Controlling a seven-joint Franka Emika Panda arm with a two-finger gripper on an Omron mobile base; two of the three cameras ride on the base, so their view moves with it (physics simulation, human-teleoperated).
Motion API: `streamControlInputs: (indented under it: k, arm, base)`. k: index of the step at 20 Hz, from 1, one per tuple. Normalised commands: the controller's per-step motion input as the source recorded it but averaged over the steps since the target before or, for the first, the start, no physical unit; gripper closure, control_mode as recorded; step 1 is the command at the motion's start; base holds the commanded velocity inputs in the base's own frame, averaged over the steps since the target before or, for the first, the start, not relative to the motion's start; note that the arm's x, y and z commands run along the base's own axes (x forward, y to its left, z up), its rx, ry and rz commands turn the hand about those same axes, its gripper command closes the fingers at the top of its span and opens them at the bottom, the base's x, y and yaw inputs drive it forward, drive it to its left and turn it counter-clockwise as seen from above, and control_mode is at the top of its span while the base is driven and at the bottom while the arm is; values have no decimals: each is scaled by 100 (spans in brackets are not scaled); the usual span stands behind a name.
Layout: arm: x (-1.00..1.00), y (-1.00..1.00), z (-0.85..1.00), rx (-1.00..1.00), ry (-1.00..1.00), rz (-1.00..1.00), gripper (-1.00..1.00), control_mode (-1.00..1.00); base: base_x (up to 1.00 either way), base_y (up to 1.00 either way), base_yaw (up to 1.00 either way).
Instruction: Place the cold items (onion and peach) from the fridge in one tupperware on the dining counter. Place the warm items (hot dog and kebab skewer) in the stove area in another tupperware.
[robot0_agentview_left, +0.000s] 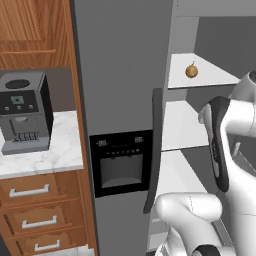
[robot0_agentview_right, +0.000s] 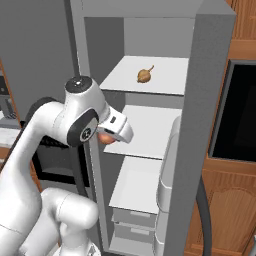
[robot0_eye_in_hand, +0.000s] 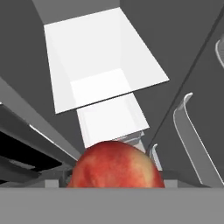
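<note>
A red and yellow peach (robot0_eye_in_hand: 116, 165) sits right against the camera in the hand view. My gripper (robot0_agentview_right: 108, 135) is shut on it, and the fruit hides the fingertips. In the right base view the peach (robot0_agentview_right: 103, 139) peeks out under the hand, in front of the middle shelf of the open fridge (robot0_agentview_right: 150, 125). The brown onion (robot0_agentview_left: 191, 71) lies on the upper shelf (robot0_agentview_right: 165, 80), well above and behind the hand; it is also the onion (robot0_agentview_right: 144, 75) in the right base view. Hot dog, kebab skewer and tupperware are out of view.
The fridge's left door (robot0_agentview_left: 121, 162), with a dark dispenser panel, is closed. The right door (robot0_agentview_right: 172, 165) stands open with bins close to my hand. Lower shelves and drawers (robot0_eye_in_hand: 111, 118) lie below. A coffee machine (robot0_agentview_left: 22, 112) stands on the marble counter to the left.
</note>
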Motion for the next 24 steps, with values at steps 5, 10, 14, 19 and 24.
streamControlInputs:
  k: [5,10,14,19,24]
  arm:
    - [-68,55,5,-14,4,-1,100,-100]
    - [-63,23,-3,-8,0,1,100,-100]
    - [-43,24,-3,0,1,3,100,-100]
    - [-18,19,0,0,0,0,100,100]
    - [0,0,0,0,0,0,100,100]
  base:
    - [0,0,0]
    - [0,0,0]
    - [0,0,0]
    - [-28,46,-6]
    - [-59,73,-44]
